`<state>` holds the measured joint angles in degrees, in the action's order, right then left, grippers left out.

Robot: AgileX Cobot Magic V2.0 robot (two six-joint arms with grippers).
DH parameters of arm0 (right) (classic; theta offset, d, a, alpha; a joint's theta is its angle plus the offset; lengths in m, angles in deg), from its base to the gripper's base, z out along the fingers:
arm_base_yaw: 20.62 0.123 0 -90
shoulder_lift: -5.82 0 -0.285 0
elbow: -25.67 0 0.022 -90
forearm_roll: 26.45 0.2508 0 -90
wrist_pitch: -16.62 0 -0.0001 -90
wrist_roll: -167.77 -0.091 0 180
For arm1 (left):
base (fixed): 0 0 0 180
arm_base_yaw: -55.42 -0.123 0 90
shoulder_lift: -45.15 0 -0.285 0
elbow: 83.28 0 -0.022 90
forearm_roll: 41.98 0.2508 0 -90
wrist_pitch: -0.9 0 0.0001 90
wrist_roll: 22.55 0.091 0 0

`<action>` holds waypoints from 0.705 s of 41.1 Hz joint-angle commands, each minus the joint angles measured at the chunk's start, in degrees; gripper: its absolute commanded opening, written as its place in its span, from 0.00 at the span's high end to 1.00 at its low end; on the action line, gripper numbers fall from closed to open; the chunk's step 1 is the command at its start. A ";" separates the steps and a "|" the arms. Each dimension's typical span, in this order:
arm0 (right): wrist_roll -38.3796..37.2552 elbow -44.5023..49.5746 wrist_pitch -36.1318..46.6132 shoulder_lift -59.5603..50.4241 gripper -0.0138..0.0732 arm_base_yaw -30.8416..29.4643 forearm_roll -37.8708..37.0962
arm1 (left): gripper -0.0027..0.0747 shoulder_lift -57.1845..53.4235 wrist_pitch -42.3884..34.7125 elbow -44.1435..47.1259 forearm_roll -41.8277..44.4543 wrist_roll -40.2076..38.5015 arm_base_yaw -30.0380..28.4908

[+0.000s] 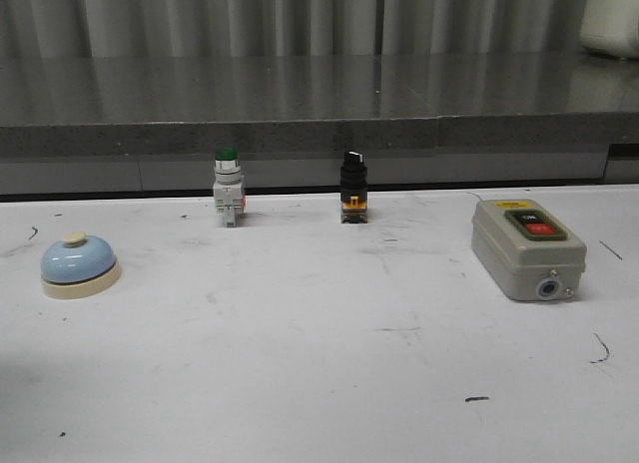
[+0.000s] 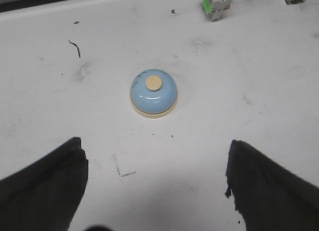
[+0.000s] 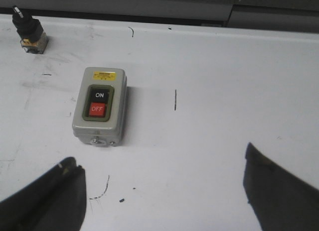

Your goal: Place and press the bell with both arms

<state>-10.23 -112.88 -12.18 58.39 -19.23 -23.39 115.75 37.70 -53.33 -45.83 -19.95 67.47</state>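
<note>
The light-blue dome bell with cream base and knob [image 2: 153, 93] sits untouched at the white table's [image 1: 319, 383] left side; the left gripper [image 2: 154, 183], jaws wide, should descend centred, straddling the base; the right gripper [image 3: 162, 191] is likewise spread.

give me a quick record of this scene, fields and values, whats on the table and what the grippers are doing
surface: white table, scuffed with dark marks
bell: light-blue bell at the table's left, upright, untouched
green button: green-capped push button at the back, left of centre
selector: black-knobbed switch at the back, near centre
switch box: grey on/off box on the right, lying flat
left gripper: left gripper open, above the table, bell ahead of its fingers
right gripper: right gripper open, above the table, on/off box ahead
contact: neither gripper holds anything
</note>
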 commanded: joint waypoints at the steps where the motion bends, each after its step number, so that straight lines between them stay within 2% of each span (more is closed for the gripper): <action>1: 0.66 -2.11 3.57 0.05 0.09 -0.03 -0.63 | 0.24 4.51 -2.11 -4.22 -0.70 0.06 0.98; 21: 0.66 -2.11 3.57 0.05 0.09 -0.03 -0.63 | 0.25 28.70 -2.77 -15.80 1.87 0.06 0.98; 29: 0.66 -2.11 3.57 0.05 0.09 -0.03 -0.63 | 0.25 34.88 -7.57 -18.14 1.90 0.06 0.98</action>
<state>-10.23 -112.88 -12.18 58.39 -19.23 -23.39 150.78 34.34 -69.21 -43.93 -19.74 68.03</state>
